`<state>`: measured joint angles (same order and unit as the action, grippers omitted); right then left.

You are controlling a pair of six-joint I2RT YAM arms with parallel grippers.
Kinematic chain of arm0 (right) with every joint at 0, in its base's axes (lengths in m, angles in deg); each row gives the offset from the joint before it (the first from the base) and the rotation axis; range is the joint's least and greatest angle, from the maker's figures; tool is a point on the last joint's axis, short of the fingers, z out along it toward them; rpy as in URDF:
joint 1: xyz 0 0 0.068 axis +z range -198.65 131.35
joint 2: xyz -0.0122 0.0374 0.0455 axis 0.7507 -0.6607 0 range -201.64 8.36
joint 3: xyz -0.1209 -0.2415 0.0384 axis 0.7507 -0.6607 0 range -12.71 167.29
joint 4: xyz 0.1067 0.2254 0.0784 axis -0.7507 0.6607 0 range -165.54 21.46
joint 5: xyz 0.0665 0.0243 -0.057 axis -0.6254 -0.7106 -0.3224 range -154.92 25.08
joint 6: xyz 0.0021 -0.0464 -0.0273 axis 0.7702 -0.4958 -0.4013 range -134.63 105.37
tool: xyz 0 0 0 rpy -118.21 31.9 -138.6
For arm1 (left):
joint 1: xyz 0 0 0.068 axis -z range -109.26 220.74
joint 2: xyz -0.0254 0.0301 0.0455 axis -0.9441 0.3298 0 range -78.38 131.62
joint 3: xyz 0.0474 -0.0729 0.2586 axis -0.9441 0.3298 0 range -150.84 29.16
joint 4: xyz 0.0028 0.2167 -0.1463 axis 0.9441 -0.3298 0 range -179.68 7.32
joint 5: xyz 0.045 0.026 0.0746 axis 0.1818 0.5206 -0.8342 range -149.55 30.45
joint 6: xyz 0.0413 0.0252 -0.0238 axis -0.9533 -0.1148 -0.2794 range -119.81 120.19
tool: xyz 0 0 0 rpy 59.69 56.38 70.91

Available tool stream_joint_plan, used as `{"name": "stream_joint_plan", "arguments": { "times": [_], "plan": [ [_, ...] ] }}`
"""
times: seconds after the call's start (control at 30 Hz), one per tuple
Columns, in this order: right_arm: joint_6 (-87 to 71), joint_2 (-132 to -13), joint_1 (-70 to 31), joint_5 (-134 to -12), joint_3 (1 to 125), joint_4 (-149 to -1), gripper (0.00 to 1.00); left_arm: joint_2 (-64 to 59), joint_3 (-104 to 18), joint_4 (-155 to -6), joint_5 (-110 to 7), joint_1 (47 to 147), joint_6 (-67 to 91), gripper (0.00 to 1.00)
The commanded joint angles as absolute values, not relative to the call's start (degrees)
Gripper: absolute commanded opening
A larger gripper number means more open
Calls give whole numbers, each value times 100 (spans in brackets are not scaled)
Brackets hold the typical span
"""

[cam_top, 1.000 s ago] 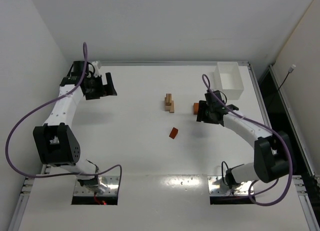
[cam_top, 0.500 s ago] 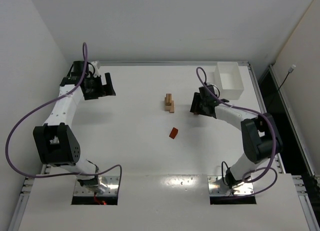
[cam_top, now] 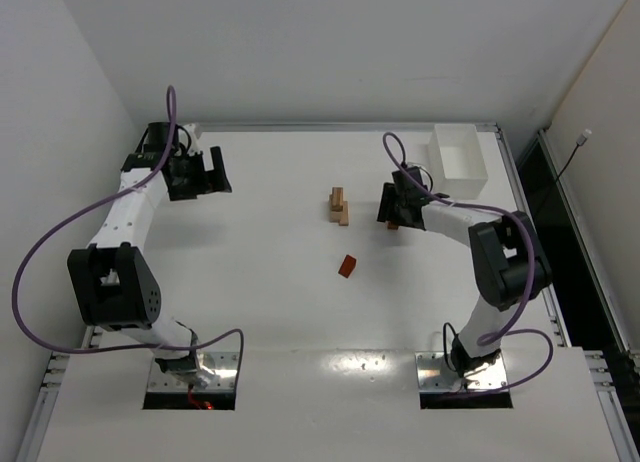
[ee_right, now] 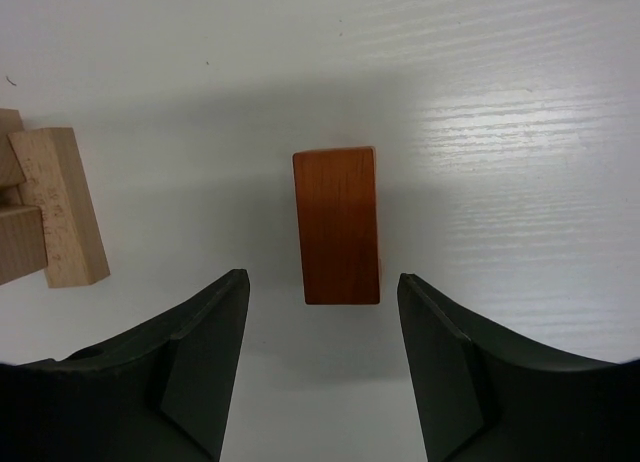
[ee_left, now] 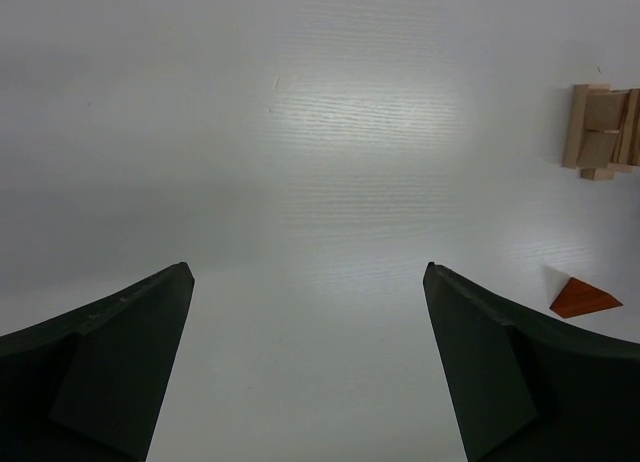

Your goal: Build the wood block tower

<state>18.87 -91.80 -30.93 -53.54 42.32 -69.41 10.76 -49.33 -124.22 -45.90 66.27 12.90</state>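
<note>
My right claw (ee_right: 320,377) hangs low over a reddish-brown block (ee_right: 337,225) that lies flat on the white table (ee_right: 520,72). The jaws are parted, one finger on either side of the block, neither touching it. The tower (ee_right: 60,207), a small stack of tan blocks, stands near the block, toward the table's middle. My left claw (ee_left: 310,367) gapes wide, holding nothing, well apart from them. An orange wedge (ee_left: 583,298) lies near the tower.

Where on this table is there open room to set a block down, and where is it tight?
Widest bare stretch: between the left gripper and the tan stack. Free too: the near part of the table, in front of the red wedge. Crowded: right of the stack, where the open right gripper straddles the reddish block, white tray behind.
</note>
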Motion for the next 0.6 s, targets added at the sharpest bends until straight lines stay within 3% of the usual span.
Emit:
{"name": "stream_joint_plan", "arguments": {
  "times": [0.0,0.1,0.17,0.23,0.27,0.37,0.57],
  "plan": [
    [1737,-9323,-3125,-5244,4504,-7167,58,1101,-5090,-12372,-4628,6670,1311,100],
    [1675,-9385,-3125,-5244,4556,-7167,55,1153,-5090,-12372,-4628,6670,1311,100],
    [1675,-9447,-3125,-5244,4556,-7167,48,1153,-5143,-12372,-4628,6670,1311,100],
    [1622,-9447,-3125,-5244,4609,-7167,33,1153,-5143,-12372,-4628,6670,1311,100],
    [1622,-9447,-3125,-5244,4609,-7167,18,1153,-5143,-12372,-4628,6670,1311,100],
    [1561,-9447,-3125,-5244,4609,-7167,0,1153,-5143,-12372,-4628,6670,1311,100],
    [1560,-9000,-3063,-5322,5011,-6746,0,1153,-5038,-12320,-4681,6670,1311,100]
  ]
}}
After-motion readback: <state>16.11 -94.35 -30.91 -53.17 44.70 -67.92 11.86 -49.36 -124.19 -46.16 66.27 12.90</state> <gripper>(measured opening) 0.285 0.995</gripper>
